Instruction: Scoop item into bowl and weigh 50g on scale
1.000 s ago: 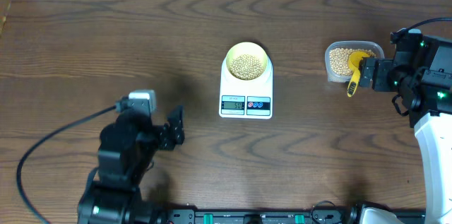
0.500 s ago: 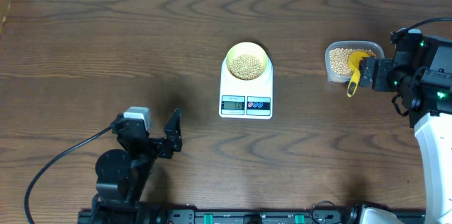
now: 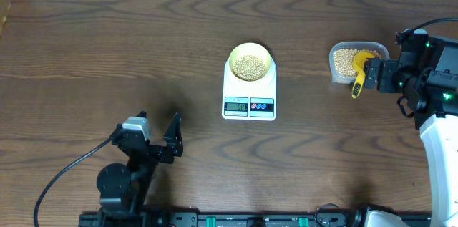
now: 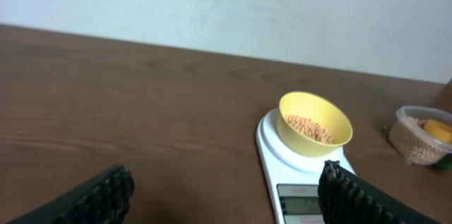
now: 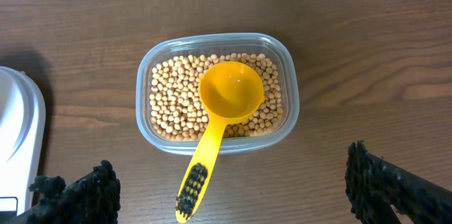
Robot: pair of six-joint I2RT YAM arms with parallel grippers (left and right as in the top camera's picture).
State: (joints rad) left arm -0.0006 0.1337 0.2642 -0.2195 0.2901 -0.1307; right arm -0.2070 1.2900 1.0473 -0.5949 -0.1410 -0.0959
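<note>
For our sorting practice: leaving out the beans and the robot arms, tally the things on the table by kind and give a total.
Bowl: 1
Scale: 1
Tub: 1
Scoop: 1
Total: 4

Left end effector (image 4: 224, 185), right end effector (image 5: 232, 173) — both agape.

No lettering is legible anywhere: the scale (image 3: 249, 91) shows dark digits on its small grey display (image 3: 236, 105), too small and blurred to read, and its three coloured buttons (image 3: 262, 105) carry no decipherable marks.
</note>
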